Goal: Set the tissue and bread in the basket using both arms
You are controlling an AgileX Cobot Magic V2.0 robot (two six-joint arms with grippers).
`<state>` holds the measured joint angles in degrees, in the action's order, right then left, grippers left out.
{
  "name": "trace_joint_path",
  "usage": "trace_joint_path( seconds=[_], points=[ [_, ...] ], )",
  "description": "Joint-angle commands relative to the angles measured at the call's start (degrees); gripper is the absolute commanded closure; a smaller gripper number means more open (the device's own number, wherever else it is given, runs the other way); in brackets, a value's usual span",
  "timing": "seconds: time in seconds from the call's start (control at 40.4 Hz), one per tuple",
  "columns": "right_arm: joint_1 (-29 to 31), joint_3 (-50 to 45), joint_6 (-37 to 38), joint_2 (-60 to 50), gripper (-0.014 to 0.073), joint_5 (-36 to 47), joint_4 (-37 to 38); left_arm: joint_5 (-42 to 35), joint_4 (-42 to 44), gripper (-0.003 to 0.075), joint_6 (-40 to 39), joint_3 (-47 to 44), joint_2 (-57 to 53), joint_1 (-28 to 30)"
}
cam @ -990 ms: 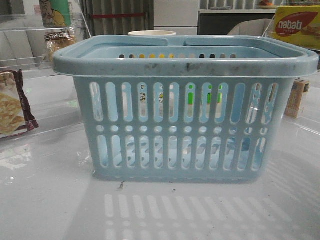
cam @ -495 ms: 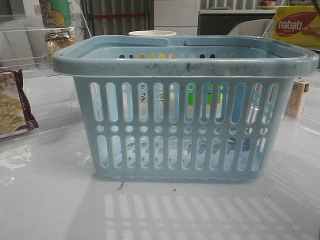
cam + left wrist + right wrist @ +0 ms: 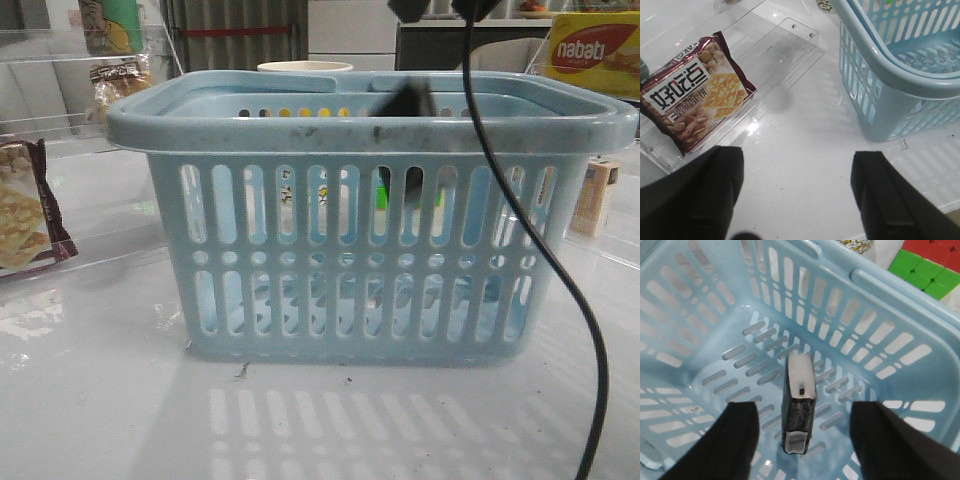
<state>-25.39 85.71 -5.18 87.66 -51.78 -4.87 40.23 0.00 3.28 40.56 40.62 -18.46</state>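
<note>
The light-blue basket (image 3: 370, 250) stands mid-table; it also shows in the left wrist view (image 3: 890, 75) and the right wrist view (image 3: 715, 305). My right gripper (image 3: 805, 412) is open above the inside of the basket. A dark tissue pack with a white end (image 3: 799, 415) is loose between the fingers and touches neither. In the front view it is a dark blur at rim height (image 3: 411, 100). The bread (image 3: 118, 80) in its crinkly wrapper sits on a clear shelf at the back left. My left gripper (image 3: 797, 160) is open and empty over the table, left of the basket.
A maroon cracker packet (image 3: 695, 92) lies on a clear stand left of the basket, also in the front view (image 3: 20, 215). A yellow-red box (image 3: 595, 50) and a small carton (image 3: 597, 195) stand at the right. A black cable (image 3: 520, 200) hangs before the basket. Coloured cubes (image 3: 927, 265) lie behind it.
My right arm and its cable have come into the front view above the basket. The dark tissue pack now shows inside the basket, blurred with motion.
</note>
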Motion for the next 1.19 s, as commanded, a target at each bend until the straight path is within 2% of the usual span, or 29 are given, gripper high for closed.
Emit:
trace_joint_path(
  seconds=[0.0, 0.223, 0.52, 0.817, 1.163],
  points=[
    [0.0, 1.4, -1.3, -4.2, -0.001, 3.7, 0.7, -4.3, 0.0, 0.0216, 0.1, 2.0, 0.0, -0.4],
    [-0.2, -3.4, -1.9, -13.2, 0.0006, 6.9, 0.7, -4.3, 0.0, 0.0216, 0.1, 2.0, 0.0, -0.4],
    [-0.2, -21.1, -1.9, -30.8, 0.0006, 13.8, 2.7, -4.3, 0.0, 0.0216, 0.1, 2.0, 0.0, -0.4],
    [-0.1, -35.8, -1.8, -44.2, 0.0006, 14.6, 2.7, -4.3, 0.0, 0.0216, 0.1, 2.0, 0.0, -0.4],
    [-0.1, -38.7, -1.7, -46.6, 0.0006, 11.8, 2.6, -5.7, -0.6, 0.0216, 0.1, 2.0, 0.0, -0.4]
  ],
)
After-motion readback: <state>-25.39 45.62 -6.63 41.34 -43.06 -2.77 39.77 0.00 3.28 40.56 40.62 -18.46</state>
